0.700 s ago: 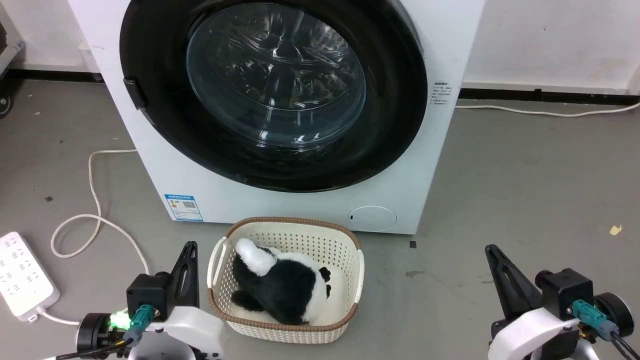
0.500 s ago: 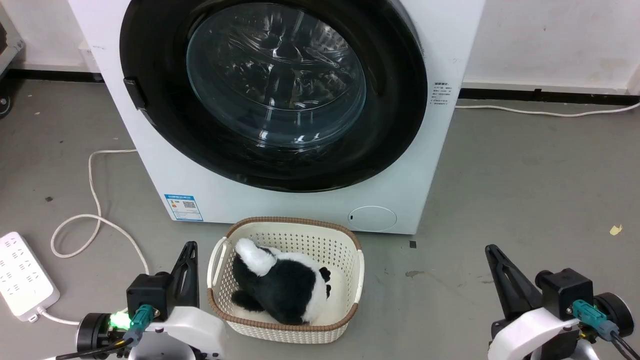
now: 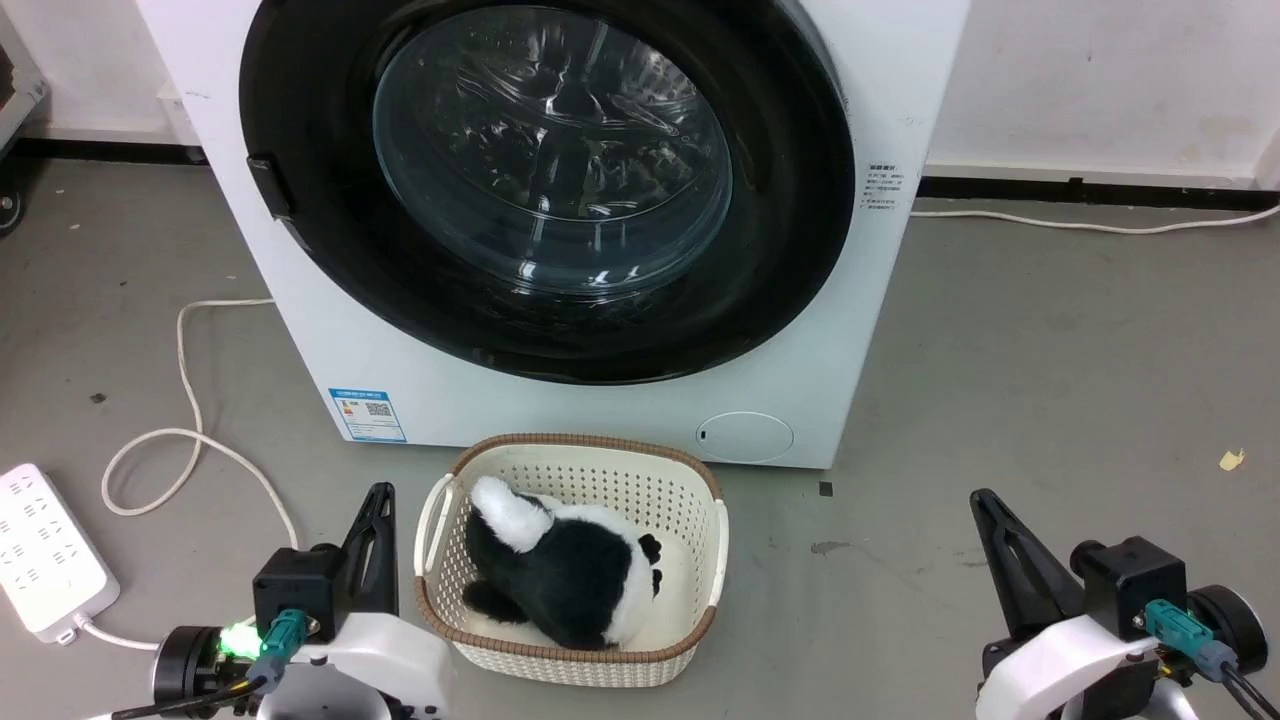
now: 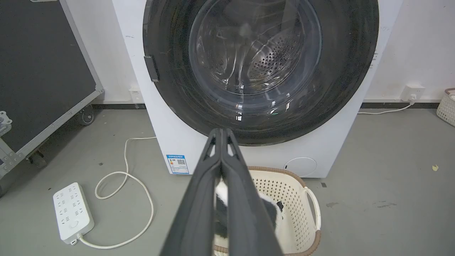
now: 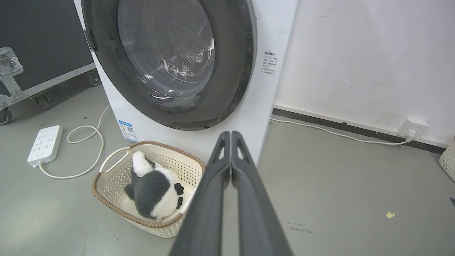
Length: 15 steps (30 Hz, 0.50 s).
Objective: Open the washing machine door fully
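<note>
The washing machine door point(image 3: 800, 250) is a big round panel with a glossy black rim and a bulging glass centre; it lies flush against the white machine front point(image 3: 330, 360), with a small dark latch tab point(image 3: 270, 186) on its left edge. The same door point(image 4: 170, 89) faces the left wrist view and stands at an angle point(image 5: 234, 71) in the right wrist view. My left gripper point(image 3: 380, 495) rests low at the lower left, fingers pressed together, holding nothing. My right gripper point(image 3: 985, 500) sits low at the lower right, also shut and empty. Both are well short of the door.
A cream basket point(image 3: 700, 480) with a black-and-white plush toy point(image 3: 570, 575) stands on the floor just in front of the machine. A white power strip point(image 3: 45, 550) and its looping cable point(image 3: 185, 400) lie at the left. A dark wheeled case point(image 4: 42, 71) stands further left.
</note>
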{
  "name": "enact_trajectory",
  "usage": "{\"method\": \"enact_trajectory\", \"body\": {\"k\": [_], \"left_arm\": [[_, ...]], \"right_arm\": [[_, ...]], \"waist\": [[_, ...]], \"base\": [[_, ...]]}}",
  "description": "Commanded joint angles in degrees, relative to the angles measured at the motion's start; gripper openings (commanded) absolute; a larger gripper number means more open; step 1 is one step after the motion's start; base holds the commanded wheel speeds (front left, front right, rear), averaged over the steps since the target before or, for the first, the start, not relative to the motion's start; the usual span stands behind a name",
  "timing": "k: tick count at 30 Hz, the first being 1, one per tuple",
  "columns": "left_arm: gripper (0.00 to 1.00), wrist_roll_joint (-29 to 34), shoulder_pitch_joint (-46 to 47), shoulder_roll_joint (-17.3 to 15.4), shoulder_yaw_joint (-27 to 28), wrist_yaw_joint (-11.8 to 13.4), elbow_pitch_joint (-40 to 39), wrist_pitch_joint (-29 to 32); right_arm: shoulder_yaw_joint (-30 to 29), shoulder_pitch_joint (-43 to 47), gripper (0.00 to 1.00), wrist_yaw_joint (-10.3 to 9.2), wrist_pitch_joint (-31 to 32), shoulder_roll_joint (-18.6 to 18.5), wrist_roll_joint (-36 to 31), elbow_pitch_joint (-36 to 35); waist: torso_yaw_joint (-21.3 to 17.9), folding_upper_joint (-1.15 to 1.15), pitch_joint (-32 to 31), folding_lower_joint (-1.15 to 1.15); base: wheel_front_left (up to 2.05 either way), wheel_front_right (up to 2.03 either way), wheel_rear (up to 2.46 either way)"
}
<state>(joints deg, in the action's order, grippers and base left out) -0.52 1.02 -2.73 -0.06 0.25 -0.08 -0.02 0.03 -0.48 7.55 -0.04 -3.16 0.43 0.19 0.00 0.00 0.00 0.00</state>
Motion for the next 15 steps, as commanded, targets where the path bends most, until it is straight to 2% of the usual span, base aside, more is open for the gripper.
{"method": "enact_trajectory", "body": {"k": [1,15], "left_arm": [[0.0,0.52,-1.02,-0.15,0.06,-0.25,0.08,0.02],[0.0,0.52,-1.02,-0.15,0.06,-0.25,0.08,0.02]], "right_arm": [[-0.03,0.48,0.0,-0.06,0.04,0.28,-0.43,-0.19],[-0.03,0.48,0.0,-0.06,0.04,0.28,-0.43,-0.19]], "waist": [[0.0,0.0,0.0,0.0],[0.0,0.0,0.0,0.0]], "base": [[0.0,0.0,0.0],[0.0,0.0,0.0]]}}
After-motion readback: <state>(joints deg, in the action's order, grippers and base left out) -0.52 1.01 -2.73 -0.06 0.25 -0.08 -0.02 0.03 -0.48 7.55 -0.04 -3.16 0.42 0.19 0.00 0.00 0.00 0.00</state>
